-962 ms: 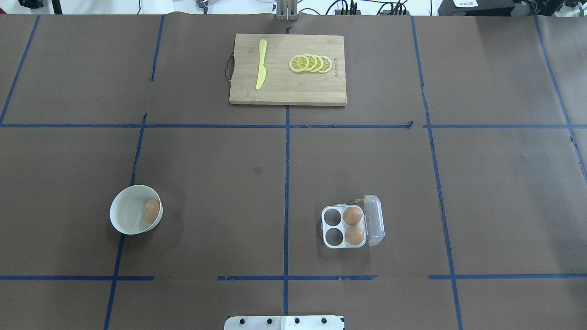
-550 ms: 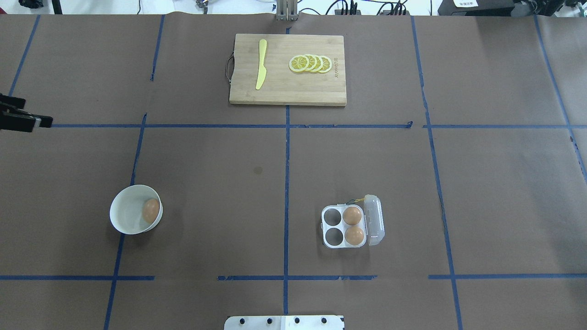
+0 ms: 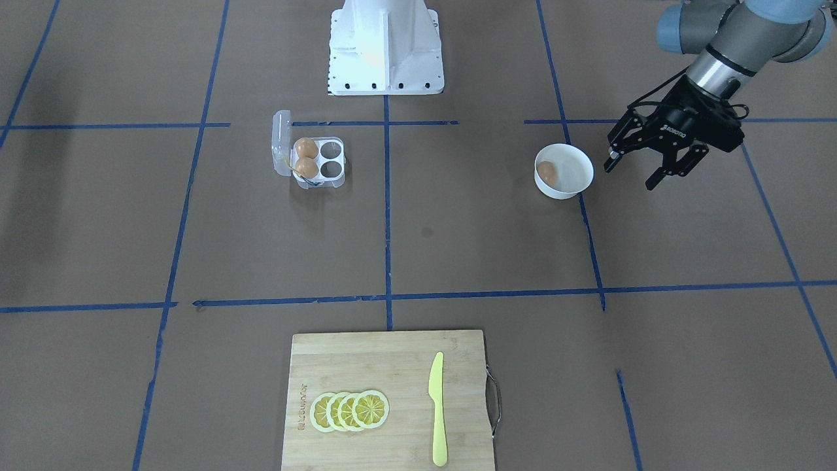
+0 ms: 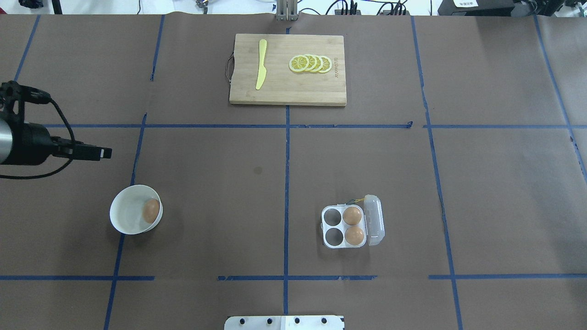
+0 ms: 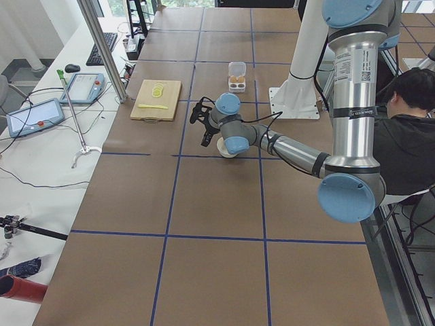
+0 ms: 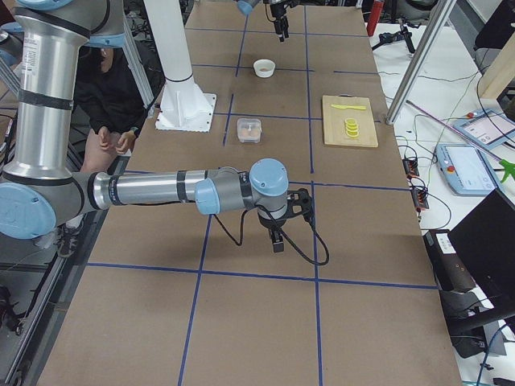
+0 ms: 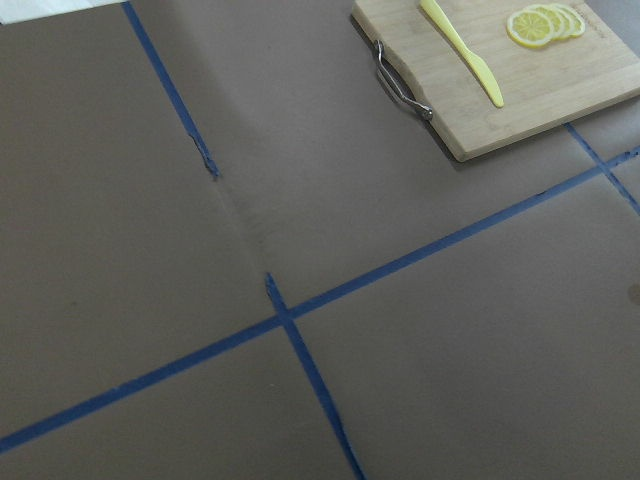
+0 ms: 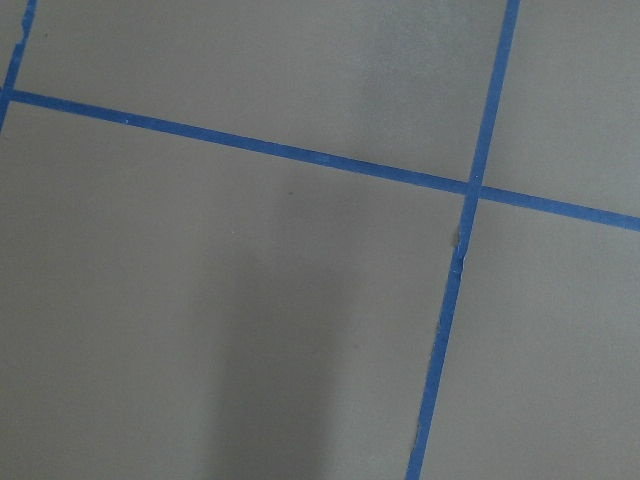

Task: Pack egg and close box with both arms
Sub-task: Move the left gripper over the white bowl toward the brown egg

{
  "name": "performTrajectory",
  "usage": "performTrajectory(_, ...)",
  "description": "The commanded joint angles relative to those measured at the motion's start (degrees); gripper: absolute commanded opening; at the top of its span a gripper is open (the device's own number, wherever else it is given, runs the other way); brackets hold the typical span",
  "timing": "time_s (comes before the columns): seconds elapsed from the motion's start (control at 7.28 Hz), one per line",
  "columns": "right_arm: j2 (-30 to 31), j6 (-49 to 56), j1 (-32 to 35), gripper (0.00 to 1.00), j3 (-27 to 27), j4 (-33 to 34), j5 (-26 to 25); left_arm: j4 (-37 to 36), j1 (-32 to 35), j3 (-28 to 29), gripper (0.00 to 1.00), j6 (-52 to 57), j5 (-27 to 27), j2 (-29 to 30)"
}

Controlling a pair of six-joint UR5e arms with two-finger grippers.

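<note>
One tan egg (image 4: 151, 210) lies in a white bowl (image 4: 124, 222) at the left, also seen in the front view (image 3: 547, 173). The clear egg box (image 4: 326, 244) stands right of centre with its lid (image 4: 374, 220) open. It holds two eggs (image 4: 352, 215) in the cells next to the lid, and the other two cells are empty. My left gripper (image 3: 630, 176) is open and empty, hovering just beside the bowl on its outer, far side, as the overhead view (image 4: 104, 153) also shows. My right gripper (image 6: 276, 244) shows only in the right side view, open and empty.
A wooden cutting board (image 4: 284, 94) with a yellow knife (image 4: 261, 64) and lemon slices (image 4: 311, 63) lies at the far middle. The white pedestal base (image 3: 384, 46) stands at the robot's edge. Blue tape lines cross the brown table cover.
My left arm has come in from the left edge and moved right, toward the far side of the bowl. The eggs, bowl and box have not moved.
</note>
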State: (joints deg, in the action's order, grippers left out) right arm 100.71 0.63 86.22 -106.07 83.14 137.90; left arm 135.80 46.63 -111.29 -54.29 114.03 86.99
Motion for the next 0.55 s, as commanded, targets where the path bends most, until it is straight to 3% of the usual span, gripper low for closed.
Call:
performTrajectory(0.0,0.0,0.1,0.0,1.00,0.3,0.0,0.0,-3.5,-7.4,-1.5,0.76,-6.1,-7.0,0.2)
performTrajectory(0.41,0.1,0.1,0.0,1.00,0.5,0.0,0.1,-6.3,-14.4,-1.0,0.71,-11.4,-11.6,0.4)
